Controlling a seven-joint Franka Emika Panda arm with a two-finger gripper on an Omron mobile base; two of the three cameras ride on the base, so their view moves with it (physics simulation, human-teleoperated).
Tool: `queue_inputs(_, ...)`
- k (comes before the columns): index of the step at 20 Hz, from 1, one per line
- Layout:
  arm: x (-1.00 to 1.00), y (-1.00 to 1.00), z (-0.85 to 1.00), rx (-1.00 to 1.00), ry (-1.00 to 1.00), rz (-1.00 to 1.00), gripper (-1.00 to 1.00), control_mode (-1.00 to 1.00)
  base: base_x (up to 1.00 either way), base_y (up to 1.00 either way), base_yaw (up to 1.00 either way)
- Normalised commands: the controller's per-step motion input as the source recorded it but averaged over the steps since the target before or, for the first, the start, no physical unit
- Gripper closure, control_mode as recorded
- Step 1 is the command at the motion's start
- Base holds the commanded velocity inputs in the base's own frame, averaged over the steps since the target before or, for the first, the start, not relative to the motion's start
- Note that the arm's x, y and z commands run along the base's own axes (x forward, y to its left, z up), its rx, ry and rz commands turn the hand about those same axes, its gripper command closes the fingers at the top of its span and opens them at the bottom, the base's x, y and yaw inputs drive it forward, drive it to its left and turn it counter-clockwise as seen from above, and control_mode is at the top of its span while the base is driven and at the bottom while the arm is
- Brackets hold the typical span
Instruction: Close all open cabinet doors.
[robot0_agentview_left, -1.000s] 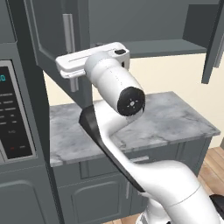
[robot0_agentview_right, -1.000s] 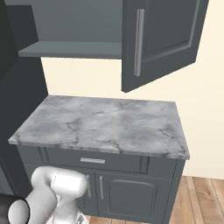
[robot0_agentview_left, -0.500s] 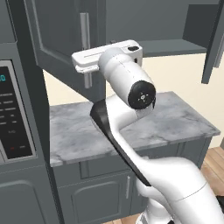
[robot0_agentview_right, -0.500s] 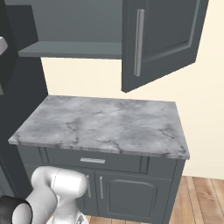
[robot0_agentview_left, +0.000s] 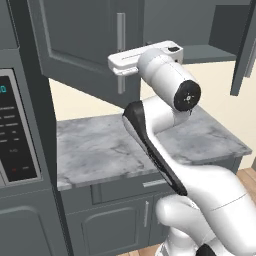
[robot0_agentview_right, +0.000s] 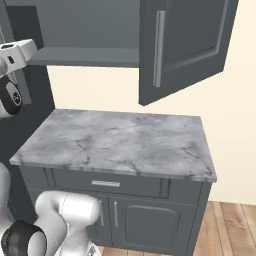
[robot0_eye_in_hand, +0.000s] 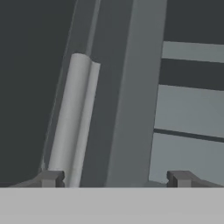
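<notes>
The left cabinet door (robot0_agentview_left: 85, 45) stands part-open, its silver bar handle (robot0_agentview_left: 120, 50) facing me. My gripper (robot0_agentview_left: 119, 70) presses against that door beside the handle. In the hand view the gripper (robot0_eye_in_hand: 116, 179) is open, its fingertips (robot0_eye_in_hand: 50, 177) wide apart, with the handle (robot0_eye_in_hand: 70, 122) and the door's edge (robot0_eye_in_hand: 131, 87) between them and nothing gripped. The right cabinet door (robot0_agentview_right: 185, 45) hangs wide open, swung out over the counter, with its long handle (robot0_agentview_right: 159, 47) showing. It also sits at the far right in the left base view (robot0_agentview_left: 245, 45).
A grey marble counter (robot0_agentview_right: 120, 140) lies below the cabinets over a drawer (robot0_agentview_right: 106, 183) and base doors. The cabinet's inner shelf (robot0_agentview_right: 85, 55) is exposed. A tall unit with a control panel (robot0_agentview_left: 15, 135) stands at the left. Wood floor (robot0_agentview_right: 235, 225) lies at the lower right.
The left cabinet door has swung to the right, toward shut, with my hand moving right against it. The right door has not moved.
</notes>
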Motion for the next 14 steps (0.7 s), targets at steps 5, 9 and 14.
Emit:
queue_inputs(5,0.5,-0.26,0.0,0.0,0.02,-0.04,-1.0,-1.0,0.0,0.0,0.0)
queue_inputs(9,0.59,-0.13,0.0,0.0,0.08,-0.11,-1.0,-1.0,0.0,0.0,0.0)
queue_inputs(14,0.59,-0.11,0.0,0.0,0.17,-0.11,-1.0,-1.0,0.0,0.0,0.0)
